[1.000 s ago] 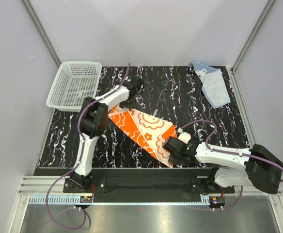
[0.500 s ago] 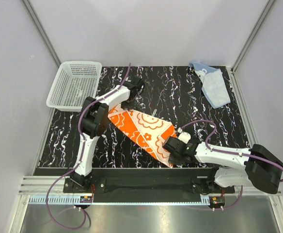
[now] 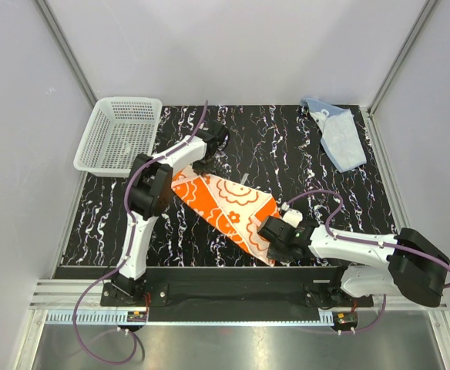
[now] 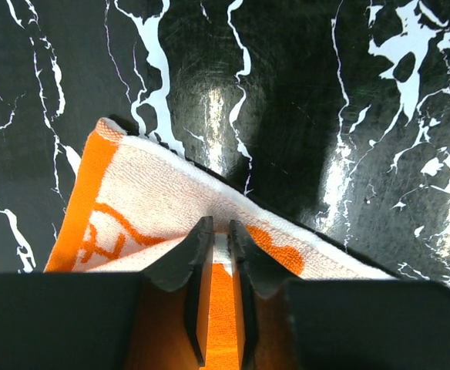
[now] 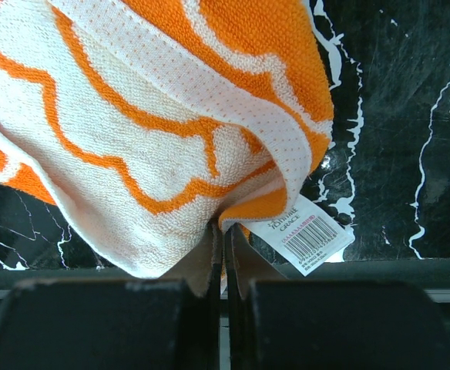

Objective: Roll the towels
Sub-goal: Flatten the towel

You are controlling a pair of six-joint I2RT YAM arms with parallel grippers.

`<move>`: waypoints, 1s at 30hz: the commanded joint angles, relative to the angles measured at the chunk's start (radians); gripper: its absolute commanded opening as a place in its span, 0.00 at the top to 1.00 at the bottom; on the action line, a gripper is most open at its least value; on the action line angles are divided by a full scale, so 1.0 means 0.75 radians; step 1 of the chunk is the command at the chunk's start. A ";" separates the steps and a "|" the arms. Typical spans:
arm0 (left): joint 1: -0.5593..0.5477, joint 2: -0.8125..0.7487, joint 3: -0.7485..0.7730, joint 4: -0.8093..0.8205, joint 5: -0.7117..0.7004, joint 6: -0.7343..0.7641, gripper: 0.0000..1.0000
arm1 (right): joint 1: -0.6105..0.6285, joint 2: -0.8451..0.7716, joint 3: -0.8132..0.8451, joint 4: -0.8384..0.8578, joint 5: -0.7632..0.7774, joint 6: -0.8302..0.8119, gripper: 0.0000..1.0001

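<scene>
Overhead, an orange towel (image 3: pixel 225 208) with white cartoon prints lies as a slanted strip on a black, white-veined table (image 3: pixel 287 146). It is folded over itself and is not rolled.

At the towel's far left corner, the left gripper (image 4: pixel 219 226) has its jaws drawn almost together, with a white-bordered edge of the towel pinched in the thin slot between them.

At the towel's near right corner, the right gripper (image 5: pixel 224 231) has its jaws pressed tight on a fold of the cloth, just beside a white barcode label (image 5: pixel 308 233) sewn to the towel.

A crumpled light blue towel (image 3: pixel 340 139) lies well apart from the orange towel, beyond it to the right. A white mesh basket (image 3: pixel 117 135) stands beyond the orange towel to the left.
</scene>
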 commanded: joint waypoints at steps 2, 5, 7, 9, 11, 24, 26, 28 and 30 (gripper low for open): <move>-0.005 -0.093 -0.009 0.013 -0.036 -0.005 0.88 | 0.000 0.054 -0.027 0.038 0.058 0.005 1.00; -0.005 -0.101 -0.013 0.013 -0.036 -0.012 0.91 | 0.000 0.056 -0.027 0.036 0.058 0.007 1.00; -0.005 -0.109 -0.015 0.009 -0.040 -0.016 0.96 | 0.004 0.058 -0.027 0.038 0.058 0.005 1.00; -0.005 -0.123 -0.015 0.003 -0.042 -0.016 1.00 | 0.002 0.060 -0.027 0.036 0.058 0.005 1.00; -0.005 -0.142 -0.017 -0.005 -0.044 -0.018 1.00 | 0.004 0.060 -0.027 0.035 0.060 0.007 1.00; -0.007 -0.395 -0.131 -0.048 -0.057 -0.036 1.00 | 0.002 0.048 -0.002 -0.007 0.066 0.009 1.00; -0.007 -0.483 -0.185 -0.040 -0.057 -0.040 1.00 | 0.004 0.036 0.036 -0.036 0.078 -0.015 1.00; -0.007 -0.546 -0.266 -0.036 -0.057 -0.042 1.00 | 0.002 0.001 0.083 -0.116 0.129 -0.040 1.00; -0.007 -0.649 -0.320 -0.030 -0.061 -0.044 1.00 | -0.002 -0.036 0.171 -0.204 0.176 -0.069 1.00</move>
